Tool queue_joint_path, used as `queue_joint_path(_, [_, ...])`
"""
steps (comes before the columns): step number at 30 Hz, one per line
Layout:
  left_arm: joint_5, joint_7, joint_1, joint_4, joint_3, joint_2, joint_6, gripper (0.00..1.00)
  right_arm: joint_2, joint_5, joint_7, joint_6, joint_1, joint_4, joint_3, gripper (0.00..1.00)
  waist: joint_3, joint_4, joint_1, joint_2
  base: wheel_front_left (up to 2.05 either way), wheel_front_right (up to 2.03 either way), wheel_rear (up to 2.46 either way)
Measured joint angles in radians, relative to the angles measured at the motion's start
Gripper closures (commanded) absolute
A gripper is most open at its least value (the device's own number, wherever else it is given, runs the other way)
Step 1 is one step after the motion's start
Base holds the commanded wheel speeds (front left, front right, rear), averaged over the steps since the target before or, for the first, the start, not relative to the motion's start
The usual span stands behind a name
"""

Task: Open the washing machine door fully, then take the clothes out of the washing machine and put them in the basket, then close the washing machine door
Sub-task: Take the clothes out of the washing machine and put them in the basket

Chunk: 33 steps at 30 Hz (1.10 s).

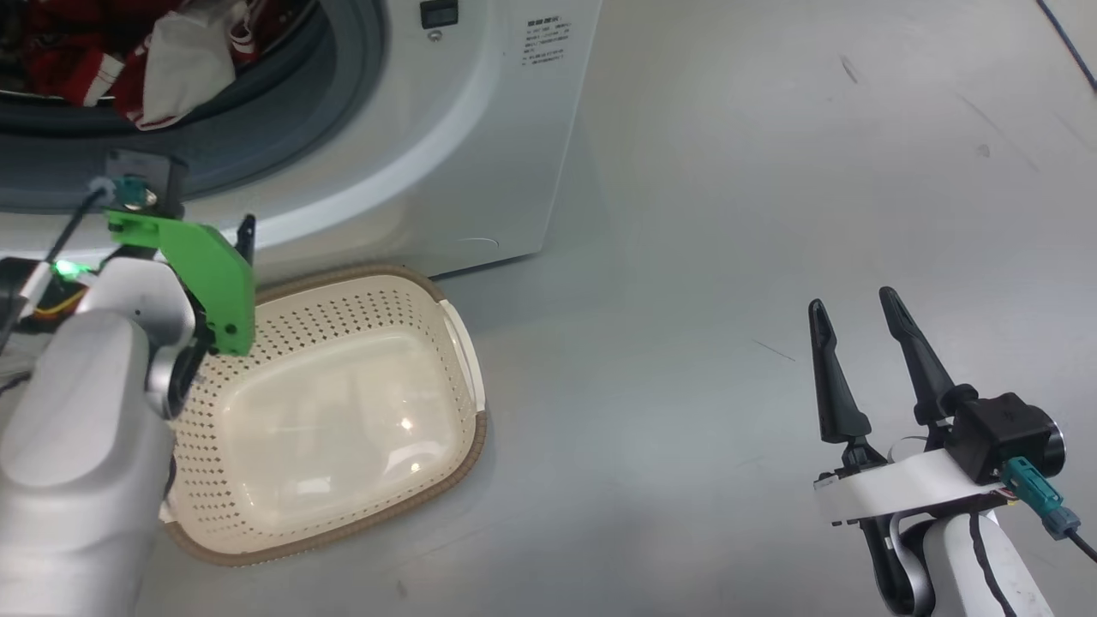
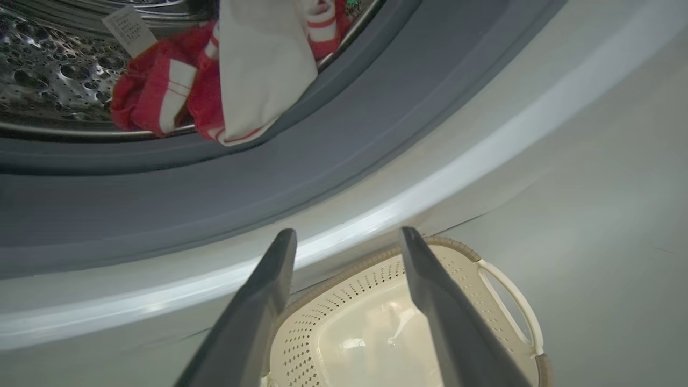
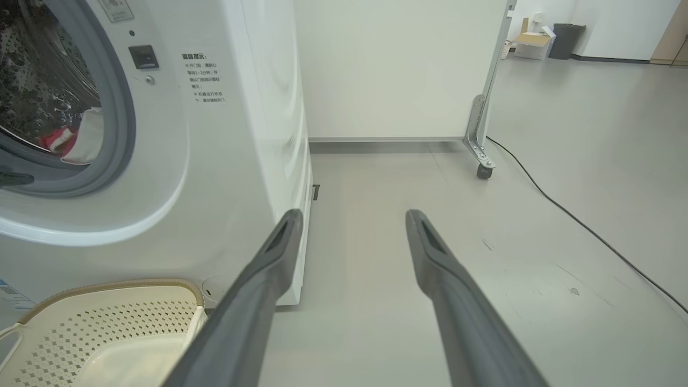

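The white washing machine point(image 1: 480, 128) stands at the upper left with its round opening uncovered; its door is out of view. Red and white clothes point(image 1: 77, 68) lie in the drum, a white cloth piece point(image 1: 184, 68) draped over the grey gasket. The cream basket point(image 1: 463, 446) sits empty on the floor below the opening. My left gripper point(image 2: 348, 232) is open, hanging above the basket's point(image 2: 451, 244) far rim just below the gasket, short of the clothes point(image 2: 156, 91). My right gripper point(image 1: 854, 302) is open and empty over bare floor to the right.
In the right wrist view a white panel on a caster point(image 3: 484, 166) stands behind the machine point(image 3: 242, 134). A black cable point(image 3: 564, 215) runs across the grey floor, and a box and dark bin point(image 3: 564, 40) sit far back.
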Motion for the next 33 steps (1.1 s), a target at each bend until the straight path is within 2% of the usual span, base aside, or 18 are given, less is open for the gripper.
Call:
queue_joint_path(8, [-0.004,0.079,-0.149,-0.002,0.033,0.064,-0.017,0.0,0.002,0.055,0.0,0.0,-0.039,0.002,0.025,0.0,0.071,-0.063,0.0001,0.0,0.0,0.0,0.0])
queue_joint_path(14, [-0.021,0.146,-0.257,-0.007,0.061,0.091,-0.025,0.0,0.002,0.091,0.0,0.0,-0.063,0.001,0.04,0.0,0.122,-0.102,0.0001,0.0,0.0,0.0,0.0])
queue_joint_path(19, [-0.024,0.195,-0.346,-0.011,0.089,0.142,-0.026,0.0,0.002,0.117,0.0,0.0,-0.081,0.002,0.067,0.0,0.162,-0.13,0.0001,0.0,0.0,0.0,0.0])
queue_joint_path(28, [-0.002,0.244,-0.443,-0.023,0.101,0.227,-0.026,0.0,0.003,0.167,0.0,-0.003,-0.117,0.002,0.102,0.0,0.225,-0.186,0.0001,0.0,0.0,0.0,0.0])
queue_joint_path(33, [0.006,0.26,-0.459,-0.011,0.101,0.241,-0.025,0.0,0.003,0.18,0.0,-0.01,-0.134,0.002,0.107,0.0,0.258,-0.213,0.0001,0.0,0.0,0.0,0.0])
